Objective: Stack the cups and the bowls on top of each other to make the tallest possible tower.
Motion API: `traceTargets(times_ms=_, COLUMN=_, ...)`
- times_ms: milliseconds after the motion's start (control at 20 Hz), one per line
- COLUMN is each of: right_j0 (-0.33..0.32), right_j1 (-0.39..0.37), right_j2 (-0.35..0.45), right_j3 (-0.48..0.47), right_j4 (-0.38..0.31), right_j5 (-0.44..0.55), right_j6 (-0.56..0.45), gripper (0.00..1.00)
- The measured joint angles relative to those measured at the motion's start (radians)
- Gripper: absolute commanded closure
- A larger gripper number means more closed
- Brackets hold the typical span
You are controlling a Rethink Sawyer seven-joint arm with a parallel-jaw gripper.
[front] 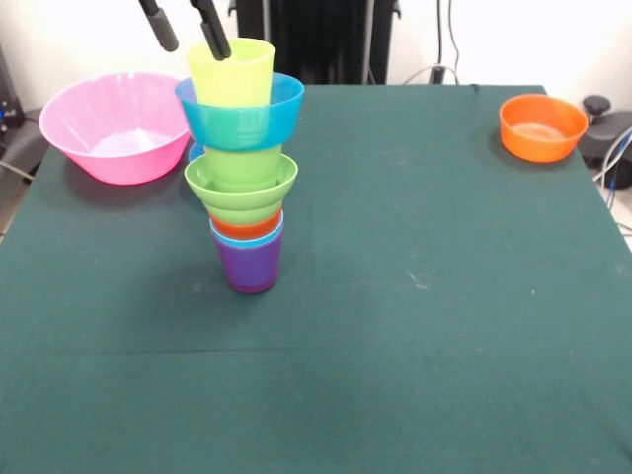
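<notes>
Tower nearly complete, orange bowl outstanding

Tower (pixel 244 168) upright on the green table (pixel 415 326), left of centre. From the base up: purple cup (pixel 249 267), light blue cup rim (pixel 247 237), orange cup rim (pixel 247 225), ridged green bowl (pixel 240 188), a green cup nested in it, blue bowl (pixel 240 117), yellow-green cup (pixel 232 71) as the cap. A sliver of blue low behind the stack, possibly a second blue bowl; too hidden to confirm.

Gripper (pixel 188 28) at the top edge, fingers apart, clamped on nothing. One black finger (pixel 211 30) just at the cap cup's far rim, touching or merely overlapping, impossible to tell; the other clear to the left. Probably the release just after placing the cap.

Pink bowl (pixel 117 123) on the table to the left, close beside the stack. Orange bowl (pixel 541 126) well apart at the far right corner.

Next move, as a judgement: straight lift clear of the rim, no sideways drag against so tall and narrow a stack. Then the orange bowl as the likeliest addition; pink bowl too wide for a stable top.
</notes>
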Motion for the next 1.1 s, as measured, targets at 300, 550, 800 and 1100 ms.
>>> traceTargets(times_ms=300, right_j0=0.003, right_j1=-0.001, right_j2=0.000, right_j3=-0.001, right_j4=0.009, right_j5=0.034, right_j6=0.000, gripper=0.00)
traceTargets(times_ms=550, right_j0=0.007, right_j1=-0.003, right_j2=0.000, right_j3=-0.001, right_j4=0.025, right_j5=0.051, right_j6=0.000, gripper=0.00)
traceTargets(times_ms=800, right_j0=0.015, right_j1=-0.007, right_j2=0.000, right_j3=-0.002, right_j4=0.043, right_j5=0.070, right_j6=0.000, gripper=0.00)
traceTargets(times_ms=1100, right_j0=0.033, right_j1=-0.024, right_j2=0.000, right_j3=-0.011, right_j4=0.047, right_j5=0.120, right_j6=0.000, gripper=0.00)
